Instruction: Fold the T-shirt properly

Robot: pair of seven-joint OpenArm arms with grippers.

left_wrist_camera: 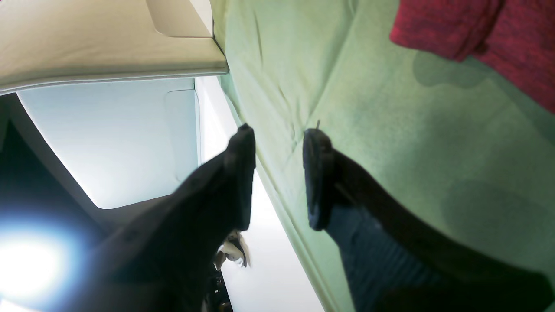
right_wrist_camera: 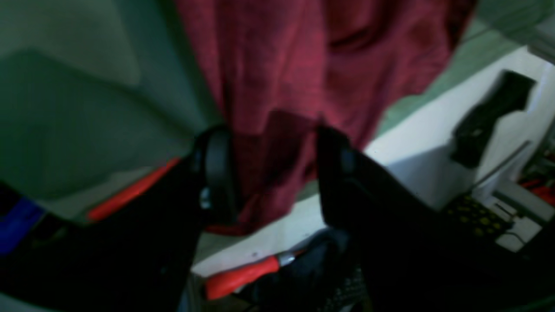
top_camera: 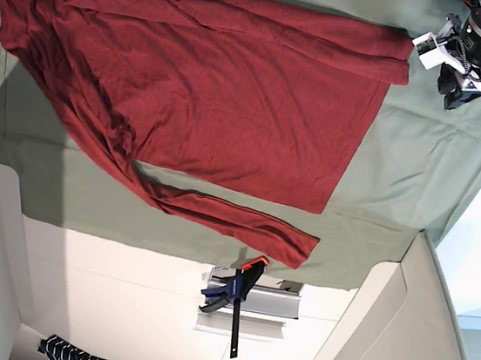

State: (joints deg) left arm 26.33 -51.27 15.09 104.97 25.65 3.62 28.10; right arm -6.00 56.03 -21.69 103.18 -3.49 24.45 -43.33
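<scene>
T-shirt (top_camera: 215,98) looks soft, light, limp, so likely bunches: pinch hem corners, not mid-cloth. Your left gripper (left_wrist_camera: 279,143) jaws wide, empty, over green cloth (left_wrist_camera: 390,151). Right gripper (right_wrist_camera: 273,143) jaws apart, fabric between, unpinched.

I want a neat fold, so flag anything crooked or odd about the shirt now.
The red T-shirt lies skewed on the green cloth: one sleeve trails diagonally toward the cloth's edge, the opposite edge is folded over, and fabric bunches at the base view's left.
</scene>
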